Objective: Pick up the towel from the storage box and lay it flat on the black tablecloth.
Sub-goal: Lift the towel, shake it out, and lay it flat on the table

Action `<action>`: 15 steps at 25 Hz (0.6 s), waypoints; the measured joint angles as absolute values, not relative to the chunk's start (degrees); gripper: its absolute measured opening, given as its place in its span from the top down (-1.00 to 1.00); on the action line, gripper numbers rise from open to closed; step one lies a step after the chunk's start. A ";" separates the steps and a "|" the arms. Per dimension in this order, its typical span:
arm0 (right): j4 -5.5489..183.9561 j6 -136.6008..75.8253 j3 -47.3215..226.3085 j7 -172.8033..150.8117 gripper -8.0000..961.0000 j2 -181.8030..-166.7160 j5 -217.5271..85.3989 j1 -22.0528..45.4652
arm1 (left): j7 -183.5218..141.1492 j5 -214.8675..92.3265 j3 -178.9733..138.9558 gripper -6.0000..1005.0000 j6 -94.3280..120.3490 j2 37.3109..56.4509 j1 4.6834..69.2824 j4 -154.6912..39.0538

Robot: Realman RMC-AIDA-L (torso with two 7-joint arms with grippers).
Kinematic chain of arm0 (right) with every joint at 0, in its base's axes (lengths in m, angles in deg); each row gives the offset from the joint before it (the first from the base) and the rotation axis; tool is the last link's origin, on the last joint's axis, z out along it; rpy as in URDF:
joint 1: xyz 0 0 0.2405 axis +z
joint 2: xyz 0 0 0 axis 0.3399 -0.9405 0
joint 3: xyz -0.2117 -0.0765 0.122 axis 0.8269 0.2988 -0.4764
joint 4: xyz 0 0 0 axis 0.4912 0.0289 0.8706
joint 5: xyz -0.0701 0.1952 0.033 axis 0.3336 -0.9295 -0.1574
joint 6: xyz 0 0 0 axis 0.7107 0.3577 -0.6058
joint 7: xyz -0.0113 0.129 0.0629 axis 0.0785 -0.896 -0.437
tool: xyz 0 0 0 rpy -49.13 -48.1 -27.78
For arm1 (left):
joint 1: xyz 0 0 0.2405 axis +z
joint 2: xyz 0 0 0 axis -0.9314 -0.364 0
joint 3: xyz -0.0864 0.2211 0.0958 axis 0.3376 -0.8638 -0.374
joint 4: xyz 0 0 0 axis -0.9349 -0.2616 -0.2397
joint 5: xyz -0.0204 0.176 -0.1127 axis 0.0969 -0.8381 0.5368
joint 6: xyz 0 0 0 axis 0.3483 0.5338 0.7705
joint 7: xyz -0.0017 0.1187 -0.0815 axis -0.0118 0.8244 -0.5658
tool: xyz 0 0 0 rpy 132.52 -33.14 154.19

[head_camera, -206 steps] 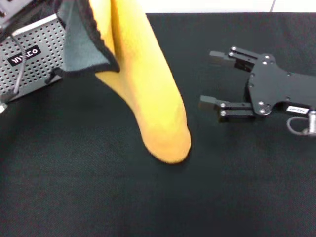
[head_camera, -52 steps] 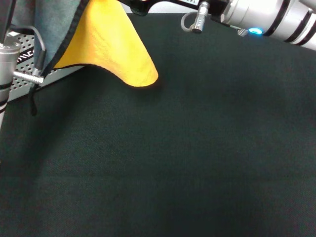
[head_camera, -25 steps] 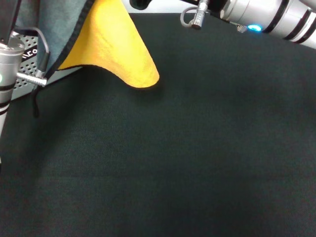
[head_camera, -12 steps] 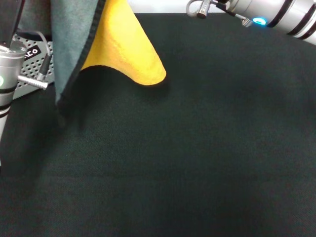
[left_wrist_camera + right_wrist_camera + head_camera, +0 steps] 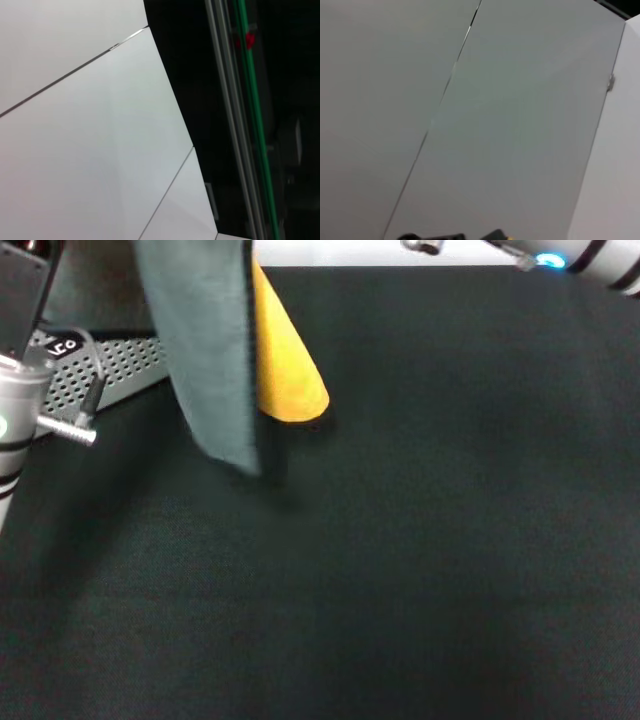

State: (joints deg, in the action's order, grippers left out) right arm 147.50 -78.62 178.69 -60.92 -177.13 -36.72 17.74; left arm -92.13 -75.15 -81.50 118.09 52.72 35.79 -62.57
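Towel: the soft microfibre towel, grey-green on one face and yellow-orange on the other with a black stitched edge, is hanging in the air from above the head view's top edge; the grey-green panel is facing the camera, the yellow-orange fold is showing just behind it to the right; whether its lowest tip is touching the cloth below, cannot tell.
Storage box: the light grey perforated plastic storage box is sitting at far left on the tabletop, partly hidden behind the towel; a scrap of its black label is showing.
Tablecloth: the large matte black tablecloth is covering the tabletop across nearly the whole head view.
Left arm: a silver wrist segment is standing at the left edge; its jaws are lying out of view, state cannot be told.
Right arm: a silver link with a blue light is crossing the top right corner; jaws likewise unseen, cannot tell.
Wrist views: both are showing pale wall panels, the left one also a dark area with a green rail.
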 joint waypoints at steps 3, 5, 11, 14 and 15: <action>150.22 -78.52 176.30 -63.55 0.97 -177.24 -32.51 16.31 | -92.41 -75.13 -81.72 0.91 118.08 52.72 37.02 -62.56; 151.80 -78.46 175.12 -64.80 0.97 -177.21 -30.60 15.51 | -92.95 -75.14 -81.72 0.87 118.11 52.72 37.94 -62.55; 153.98 -78.25 172.47 -66.75 0.97 -177.10 -27.62 14.39 | -95.40 -75.22 -82.27 0.78 118.19 52.72 39.72 -61.16; 154.82 -78.52 171.09 -68.09 0.97 -177.08 -25.61 14.23 | -95.37 -75.31 -82.47 0.77 118.11 52.72 40.00 -59.45; 155.18 -78.61 170.77 -68.69 0.97 -177.05 -24.74 14.19 | -95.29 -75.44 -82.49 0.77 118.01 52.72 40.19 -59.07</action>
State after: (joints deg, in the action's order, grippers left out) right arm 155.18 -78.61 170.77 -68.69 -177.05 -24.74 14.19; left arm -95.29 -75.44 -82.49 118.01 52.72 40.19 -59.07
